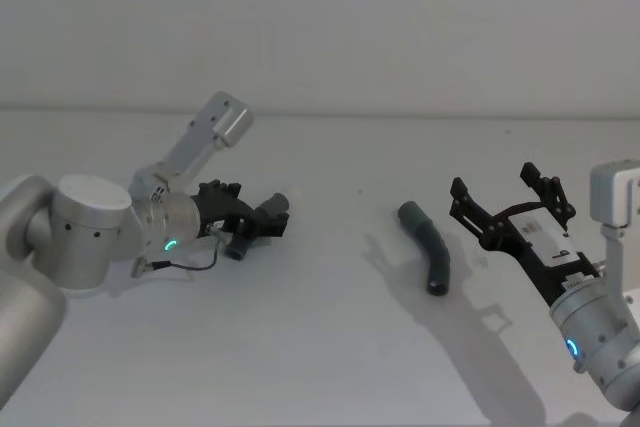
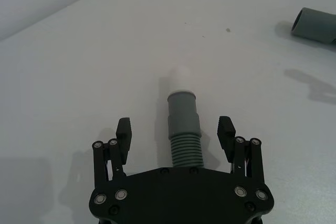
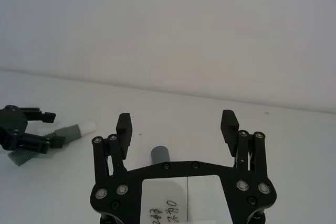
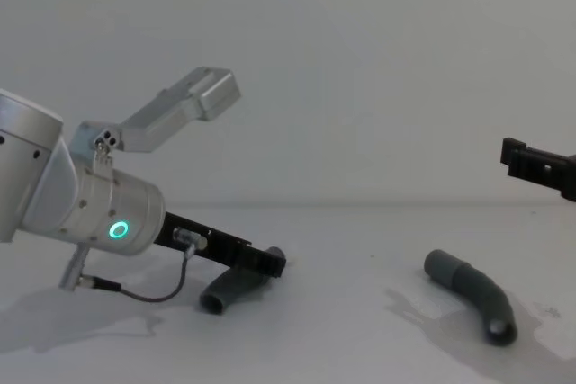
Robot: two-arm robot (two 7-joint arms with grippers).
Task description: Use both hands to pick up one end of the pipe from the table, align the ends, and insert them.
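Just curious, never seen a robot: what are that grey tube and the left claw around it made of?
The tube piece looks like matte grey plastic: dull surface, moulded ribs, a whitish tip, perhaps another plastic. The left claw, open around it, looks like matte black plastic or coated metal; silvery pins at its joints look metal.

White table bears 2 grey pipe pieces.

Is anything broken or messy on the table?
Nothing stands out. The white-tipped piece lies whole on the table, between the open jaws of the left gripper. The curved piece lies apart from it, unbroken, near the open right gripper.
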